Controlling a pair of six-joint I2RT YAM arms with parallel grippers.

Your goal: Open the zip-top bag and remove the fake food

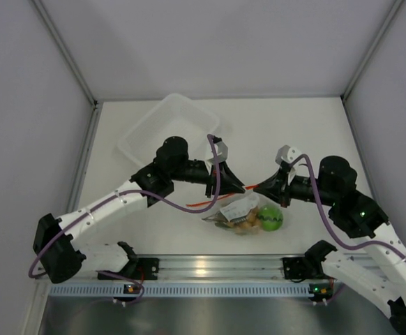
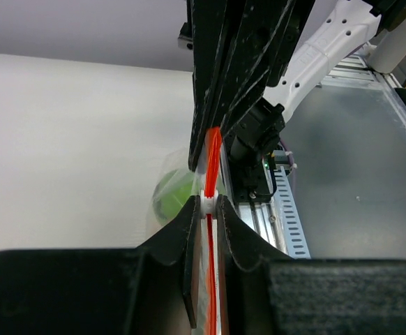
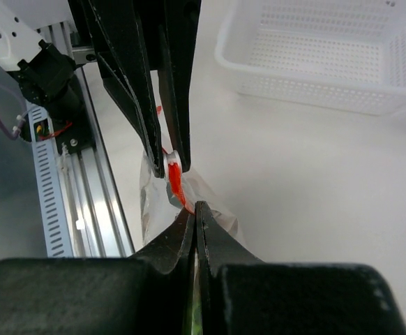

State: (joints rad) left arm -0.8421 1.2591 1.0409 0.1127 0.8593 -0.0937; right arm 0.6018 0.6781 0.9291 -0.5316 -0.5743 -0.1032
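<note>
Overhead: white counter boxed by pale grey walls, metal rail along the near edge, clear tray far-left. Zip-top bag sits front centre, its red zip strip stretched between both claws. Left claw pinches the strip at the white slider; right claw, pressed together, grips the strip's other end. Fake food is inside the bag, green ball nearest the right claw.

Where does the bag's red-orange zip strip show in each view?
Top external: zip strip, a thin slanted line just below centre.
Left wrist: zip strip, vertical at centre.
Right wrist: zip strip, short, just left of centre.
Shared landmark: aluminium rail along the bottom; right of the strip; left of it.
</note>
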